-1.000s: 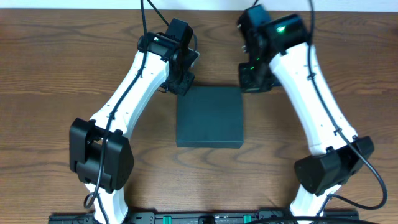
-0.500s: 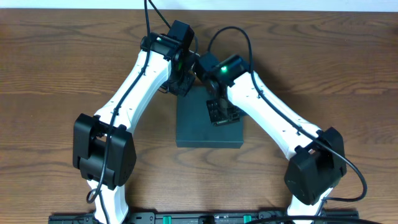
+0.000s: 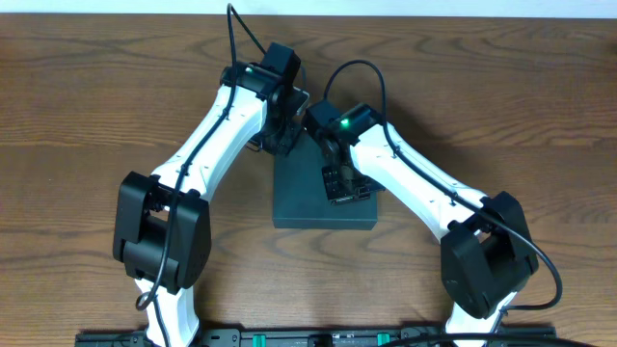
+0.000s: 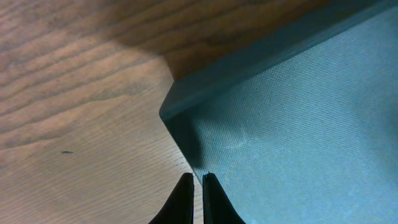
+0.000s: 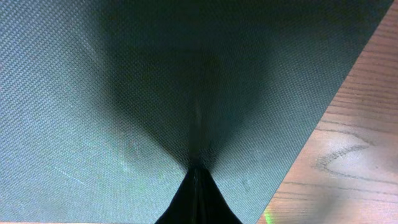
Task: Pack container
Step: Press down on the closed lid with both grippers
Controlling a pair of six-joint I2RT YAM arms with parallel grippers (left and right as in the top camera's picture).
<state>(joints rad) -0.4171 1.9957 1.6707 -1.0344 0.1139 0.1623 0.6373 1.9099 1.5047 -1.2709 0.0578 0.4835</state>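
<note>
The container is a dark teal-black square box lying closed at the table's middle. My left gripper is at the box's far left corner. In the left wrist view its fingers are shut with only a sliver between them, right at the container's corner edge, holding nothing. My right gripper is over the right half of the lid. In the right wrist view its fingers are shut, with their tips on or just above the container's textured top.
The brown wooden table surrounds the box. Wood also shows beside the box in the left wrist view and the right wrist view. A black rail runs along the near table edge. No other objects show.
My right arm has swung from beyond the box's far right corner to over the lid and then settled slightly lower. The left arm has barely moved. The box stays put.
</note>
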